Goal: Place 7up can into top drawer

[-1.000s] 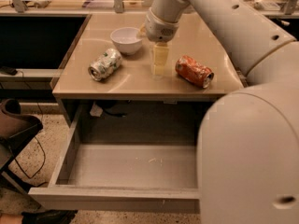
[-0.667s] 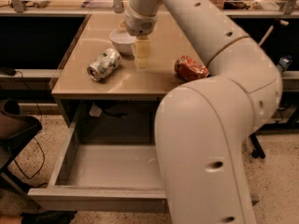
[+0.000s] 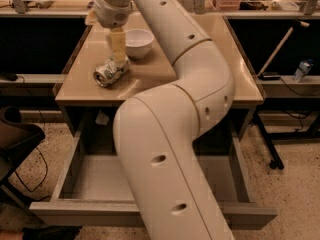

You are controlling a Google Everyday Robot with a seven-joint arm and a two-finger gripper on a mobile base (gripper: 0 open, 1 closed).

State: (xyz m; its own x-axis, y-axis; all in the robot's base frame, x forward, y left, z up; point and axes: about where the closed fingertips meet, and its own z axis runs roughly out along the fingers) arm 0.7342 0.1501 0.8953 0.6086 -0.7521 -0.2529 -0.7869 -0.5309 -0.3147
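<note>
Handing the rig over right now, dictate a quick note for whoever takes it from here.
End effector: low over the tabletop, directly above the 7up can, at or near contact; grip unclear.
7up can: lying on its side on the tabletop, next to the white bowl.
Top drawer: pulled open; the can is not in it.
Done: drawer open.
Left: grasp the can, lift it, carry it forward and set it in the drawer.

Warm, dimmish light on the tabletop and gripper (above the 7up can); drawer shadowed.
</note>
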